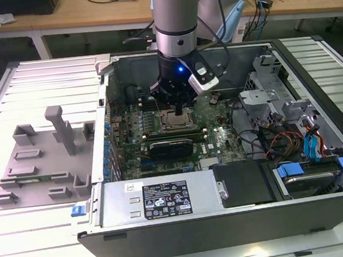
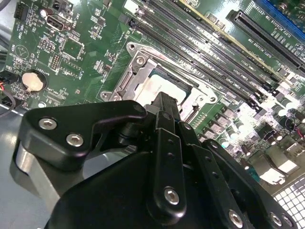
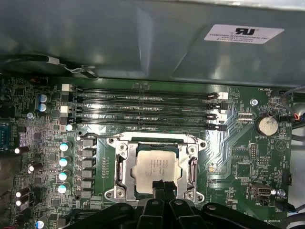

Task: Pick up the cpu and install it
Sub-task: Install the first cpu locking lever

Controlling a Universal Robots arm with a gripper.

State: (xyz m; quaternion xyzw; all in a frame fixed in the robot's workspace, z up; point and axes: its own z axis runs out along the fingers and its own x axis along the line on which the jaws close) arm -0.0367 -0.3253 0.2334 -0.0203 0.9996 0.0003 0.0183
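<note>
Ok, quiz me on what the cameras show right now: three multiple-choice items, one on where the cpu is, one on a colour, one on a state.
1. Where is the cpu?
A) on the grey tray at the exterior view's left
B) in the socket frame on the motherboard
C) on top of the black drive cover

2. Its top plate is:
A) silvery
B) blue
C) green

3. The computer case is:
A) closed, side panel on
B) wrapped in plastic
C) open, board exposed

Answers:
1 B: in the first wrist view it lies flat inside the metal frame, with the end effector close above it.
2 A: the plate shines silver-white against the green board.
3 C: the exterior view looks straight in at the board.
</note>
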